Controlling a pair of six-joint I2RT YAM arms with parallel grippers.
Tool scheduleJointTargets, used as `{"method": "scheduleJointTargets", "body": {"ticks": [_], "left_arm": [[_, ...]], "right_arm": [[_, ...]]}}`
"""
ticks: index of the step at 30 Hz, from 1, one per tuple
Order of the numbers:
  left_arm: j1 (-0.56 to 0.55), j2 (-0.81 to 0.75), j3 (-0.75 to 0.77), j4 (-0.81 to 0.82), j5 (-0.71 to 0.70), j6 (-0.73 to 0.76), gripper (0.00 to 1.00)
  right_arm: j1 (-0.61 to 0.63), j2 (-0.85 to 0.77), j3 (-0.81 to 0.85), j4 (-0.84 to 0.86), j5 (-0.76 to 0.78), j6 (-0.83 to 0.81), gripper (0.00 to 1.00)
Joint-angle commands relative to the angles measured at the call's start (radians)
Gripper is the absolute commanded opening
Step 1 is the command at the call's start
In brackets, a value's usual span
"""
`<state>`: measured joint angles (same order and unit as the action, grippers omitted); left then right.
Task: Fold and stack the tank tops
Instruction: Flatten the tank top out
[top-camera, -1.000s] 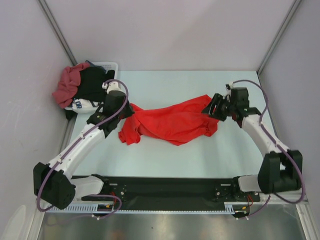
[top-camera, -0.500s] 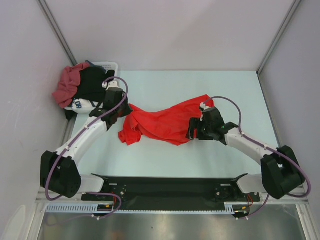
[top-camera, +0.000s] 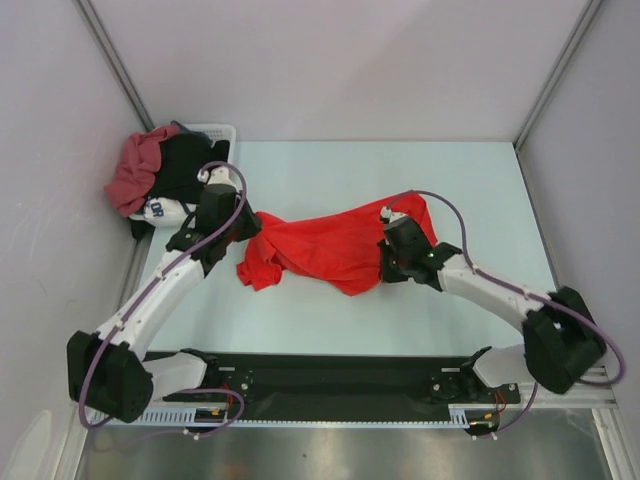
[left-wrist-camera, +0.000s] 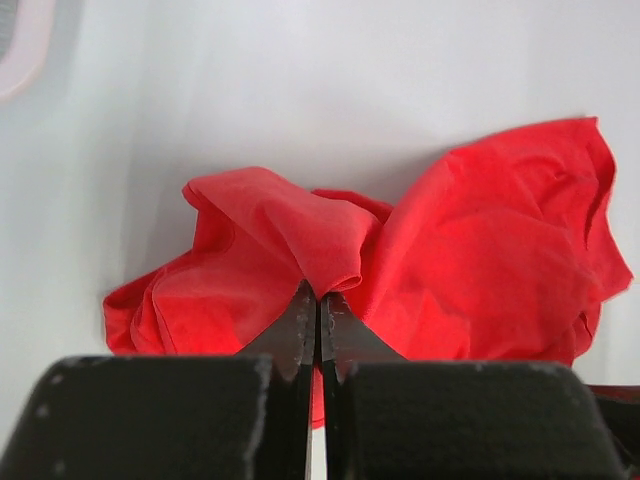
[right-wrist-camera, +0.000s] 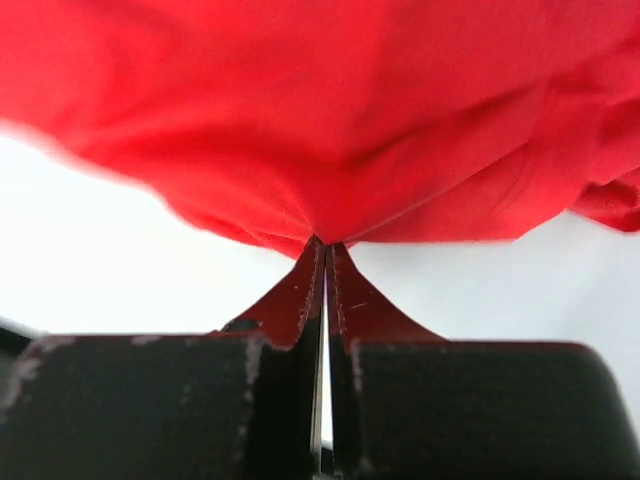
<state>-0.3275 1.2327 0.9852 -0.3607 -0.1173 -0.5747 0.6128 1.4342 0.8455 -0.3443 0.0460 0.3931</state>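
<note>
Left gripper (left-wrist-camera: 320, 305) pinches left end of crumpled bright red cloth tank top (top-camera: 320, 245); right gripper (right-wrist-camera: 325, 255) pinches its near-right edge. Top lies mid pale table (top-camera: 450, 170), long axis left-right between your pincers; pull ends apart.

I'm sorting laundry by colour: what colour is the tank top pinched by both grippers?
Plain bright red; the tank top shows best in the left wrist view.

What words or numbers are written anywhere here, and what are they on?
"OR": dark letters on the white cloth at the back left. They are small and the rest of the word is hidden, so this reading is unsure.
No other text can be read; the red top shows none.
</note>
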Motion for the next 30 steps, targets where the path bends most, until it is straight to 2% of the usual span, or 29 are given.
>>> {"method": "scheduleJointTargets", "body": {"ticks": [1, 4, 6, 8, 10, 13, 14, 16, 17, 18, 19, 21, 22, 24, 27, 30], "left_arm": [[-0.008, -0.133, -0.065, 0.002, 0.047, 0.018, 0.0], [-0.039, -0.232, -0.134, -0.032, 0.051, 0.019, 0.0], [-0.059, -0.304, -0.16, -0.072, 0.019, 0.019, 0.0], [-0.077, -0.36, -0.163, -0.102, -0.008, 0.019, 0.0], [-0.081, -0.381, -0.157, -0.118, -0.024, 0.022, 0.0], [-0.081, -0.369, -0.14, -0.124, -0.041, 0.035, 0.0], [-0.081, -0.336, -0.128, -0.116, -0.033, 0.038, 0.0], [-0.081, -0.291, -0.122, -0.1, 0.002, 0.045, 0.0], [-0.081, -0.238, -0.12, -0.075, 0.017, 0.047, 0.0], [-0.081, -0.21, -0.12, -0.063, 0.034, 0.049, 0.0], [-0.081, -0.184, -0.123, -0.044, 0.036, 0.044, 0.0], [-0.081, -0.106, -0.129, 0.012, 0.031, 0.041, 0.0], [-0.081, -0.079, -0.126, 0.023, 0.012, 0.038, 0.0], [-0.077, 0.0, -0.083, 0.034, -0.01, 0.038, 0.0], [-0.056, 0.112, 0.001, 0.049, -0.03, 0.041, 0.0], [-0.024, 0.241, 0.121, 0.034, -0.018, 0.049, 0.0]], "right_arm": [[0.08, -0.191, 0.01, -0.137, 0.026, 0.012, 0.0], [0.165, -0.345, 0.058, -0.3, 0.066, 0.032, 0.0], [0.18, -0.464, 0.108, -0.358, 0.077, 0.053, 0.0], [0.174, -0.514, 0.164, -0.402, 0.113, 0.058, 0.0], [0.151, -0.506, 0.256, -0.426, 0.135, 0.037, 0.0], [0.021, -0.397, 0.328, -0.435, 0.039, -0.028, 0.0], [-0.063, -0.365, 0.329, -0.412, -0.065, -0.043, 0.02], [-0.116, -0.266, 0.319, -0.392, -0.122, -0.062, 0.08], [-0.142, -0.236, 0.305, -0.359, -0.141, -0.063, 0.16], [-0.149, -0.215, 0.291, -0.337, -0.147, -0.068, 0.28], [-0.159, -0.175, 0.261, -0.316, -0.152, -0.068, 0.51], [-0.173, -0.155, 0.233, -0.262, -0.15, -0.06, 0.57], [-0.171, -0.153, 0.216, -0.248, -0.152, -0.057, 0.63], [-0.162, -0.179, 0.166, -0.219, -0.173, -0.054, 0.65], [-0.162, -0.238, 0.093, -0.216, -0.155, -0.056, 0.63], [-0.169, -0.284, 0.017, -0.223, -0.109, -0.053, 0.55]]}}
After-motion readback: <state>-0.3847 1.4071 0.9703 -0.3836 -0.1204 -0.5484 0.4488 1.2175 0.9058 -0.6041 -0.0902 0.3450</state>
